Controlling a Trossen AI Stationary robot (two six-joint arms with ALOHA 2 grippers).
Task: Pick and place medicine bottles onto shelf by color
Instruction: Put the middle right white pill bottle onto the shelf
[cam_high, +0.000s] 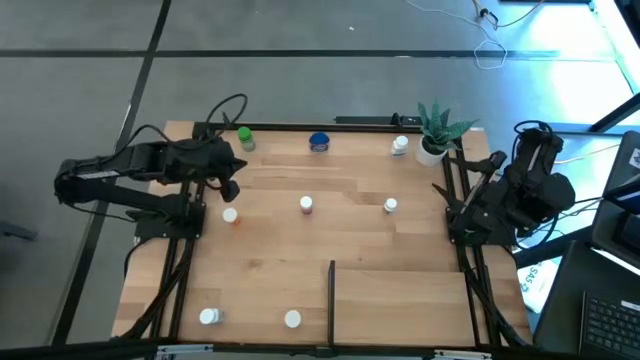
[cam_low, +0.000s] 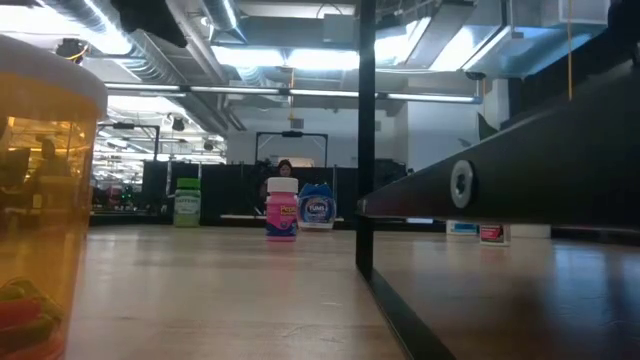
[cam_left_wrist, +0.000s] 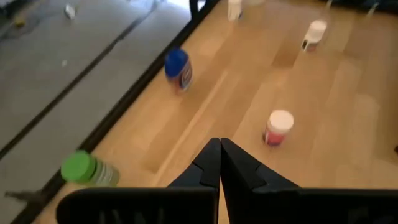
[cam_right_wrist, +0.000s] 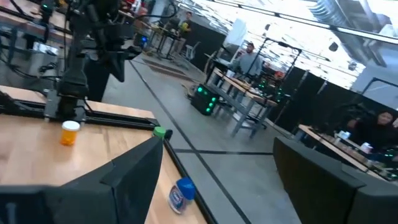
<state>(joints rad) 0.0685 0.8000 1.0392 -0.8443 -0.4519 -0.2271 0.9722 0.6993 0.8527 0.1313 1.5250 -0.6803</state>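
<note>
Several small bottles stand upright on the wooden table: a green one (cam_high: 245, 140), a blue one (cam_high: 319, 142), a white one (cam_high: 400, 146), a pink one (cam_high: 306, 205), another white one (cam_high: 390, 205), an orange one (cam_high: 230, 215), and two white-capped ones at the near edge (cam_high: 208, 317) (cam_high: 292, 319). The shelf (cam_high: 400, 300) is the plank patch at the near right, beside a black divider bar (cam_high: 331, 290). My left gripper (cam_left_wrist: 219, 165) is shut and empty, over the table's far left between the green bottle (cam_left_wrist: 87, 169) and the orange bottle. My right gripper (cam_right_wrist: 230, 186) is open and empty at the table's right edge.
A potted green plant (cam_high: 435, 130) stands at the far right corner. Black frame rails run along both sides of the table. In the low view the orange bottle (cam_low: 40, 200) stands close to the camera at the left, and the divider bar (cam_low: 365, 140) stands upright in the middle. People sit at desks in the room beyond.
</note>
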